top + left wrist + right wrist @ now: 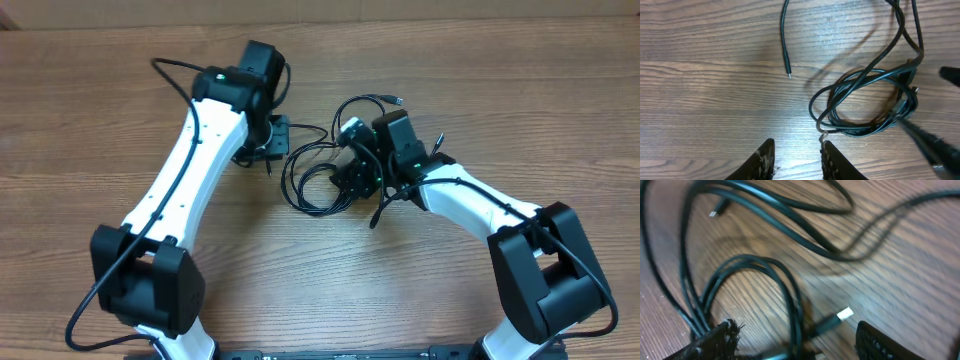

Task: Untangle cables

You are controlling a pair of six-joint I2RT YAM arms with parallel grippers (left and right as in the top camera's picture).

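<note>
The thin black cables lie in tangled loops on the wooden table between my two grippers. One strand arcs toward the back and ends in a plug. My left gripper is open and empty. In the left wrist view its fingers sit just left of the cable coil, and a silver tip touches the right finger. A loose cable end lies further ahead. My right gripper is open over the coil. In the right wrist view, looped strands and a silver-tipped plug lie between its fingers.
The wooden table stretches around the cable pile. The thicker black cables of the white arms run along the left arm and the right arm.
</note>
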